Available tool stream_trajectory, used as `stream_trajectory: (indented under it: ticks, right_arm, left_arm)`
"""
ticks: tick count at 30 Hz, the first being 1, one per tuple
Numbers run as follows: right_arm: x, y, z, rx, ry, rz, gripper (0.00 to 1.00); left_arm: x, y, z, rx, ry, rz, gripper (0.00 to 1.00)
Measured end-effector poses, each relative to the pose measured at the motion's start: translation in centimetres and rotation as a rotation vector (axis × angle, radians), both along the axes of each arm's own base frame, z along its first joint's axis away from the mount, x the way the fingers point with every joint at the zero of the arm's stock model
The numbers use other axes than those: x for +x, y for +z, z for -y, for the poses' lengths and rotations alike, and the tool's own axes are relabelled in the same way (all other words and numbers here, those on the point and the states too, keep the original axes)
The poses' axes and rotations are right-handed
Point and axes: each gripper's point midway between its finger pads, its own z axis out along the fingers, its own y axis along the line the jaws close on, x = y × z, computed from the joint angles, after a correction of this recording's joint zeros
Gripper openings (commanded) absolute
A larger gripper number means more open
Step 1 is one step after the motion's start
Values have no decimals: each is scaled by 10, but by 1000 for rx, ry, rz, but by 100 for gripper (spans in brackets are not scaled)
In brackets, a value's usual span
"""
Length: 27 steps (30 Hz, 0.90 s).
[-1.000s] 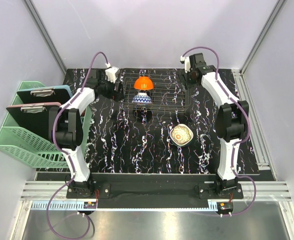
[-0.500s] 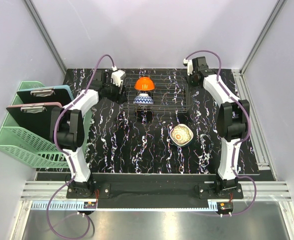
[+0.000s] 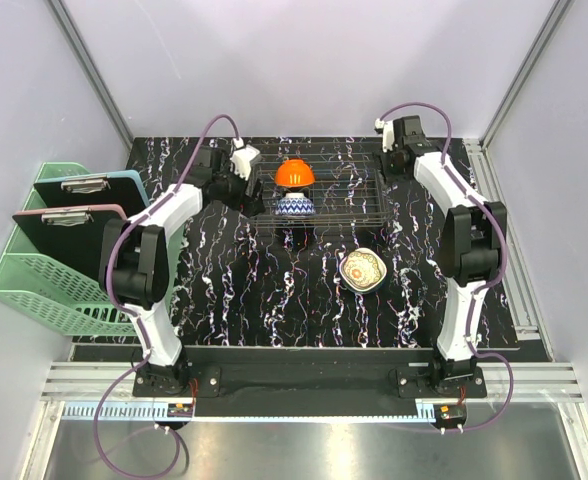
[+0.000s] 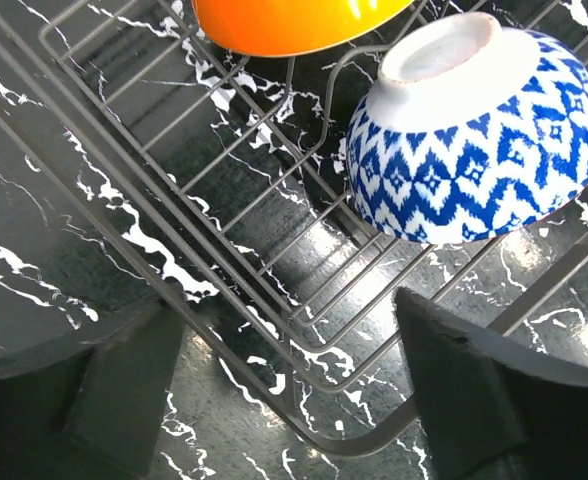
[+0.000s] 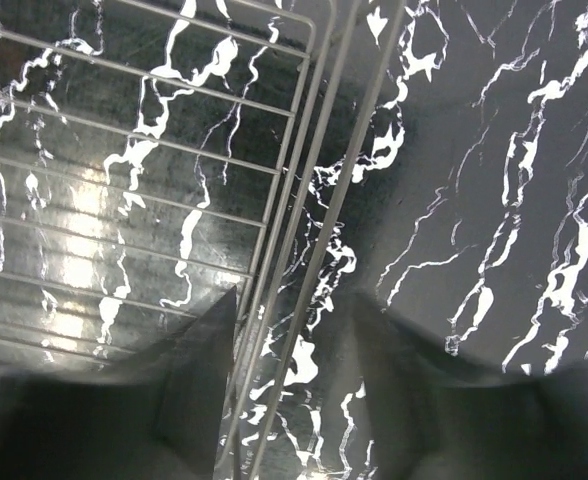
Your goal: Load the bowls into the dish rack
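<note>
- Two sit in rack [image 3: 349, 196], upper centre: orange bowl [image 3: 295, 173], blue bowl [image 3: 295, 206]; cream bowl [image 3: 362, 270] lies outside, lower right.
- Jaws of left gripper [image 4: 284, 335] and right gripper [image 5: 294, 310] stand open astride rack ends, probably to steady it.

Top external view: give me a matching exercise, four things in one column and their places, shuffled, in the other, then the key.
Things
1. orange bowl
2. blue-and-white bowl
3. cream floral bowl
4. mint-green basket

Places
A. on the bare table, outside the dish rack
B. left of the table, holding clipboards
C. in the dish rack, on its near side
D. in the dish rack, on its far side

Pairs: 1-D, 2-C, 3-A, 4-B
</note>
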Motion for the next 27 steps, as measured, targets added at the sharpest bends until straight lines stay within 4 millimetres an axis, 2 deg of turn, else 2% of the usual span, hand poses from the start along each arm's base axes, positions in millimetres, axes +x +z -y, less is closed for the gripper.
stream_trajectory:
  ticks: [2,5,8,11,13,15,17,19,22,27]
  right_arm:
    - [0,4,-2,10,8,6,74]
    - [-1,16,-5,24,25,28,79]
    - [-3,42,-7,39,42,77,83]
    - [-10,72,-6,46,50,137,84]
    - [-21,94,-5,51,60,178,84]
    - [-34,112,-3,58,71,215,83]
    - [-47,125,-2,61,83,245,80]
    - [-59,131,1,56,91,260,79]
    - [-75,127,4,54,106,255,77]
    - [-96,108,15,31,113,219,76]
  left_arm:
    - [0,4,-1,4,8,9,99]
    - [2,16,-5,7,24,36,99]
    - [2,39,-12,5,44,71,99]
    - [-3,72,-11,-5,40,130,99]
    - [-18,94,3,0,0,170,99]
    - [-45,116,37,7,-95,221,99]
    - [-76,128,79,6,-220,258,99]
    - [-106,127,115,6,-335,259,99]
    - [-141,102,154,37,-469,188,93]
    - [-152,46,184,124,-538,38,87]
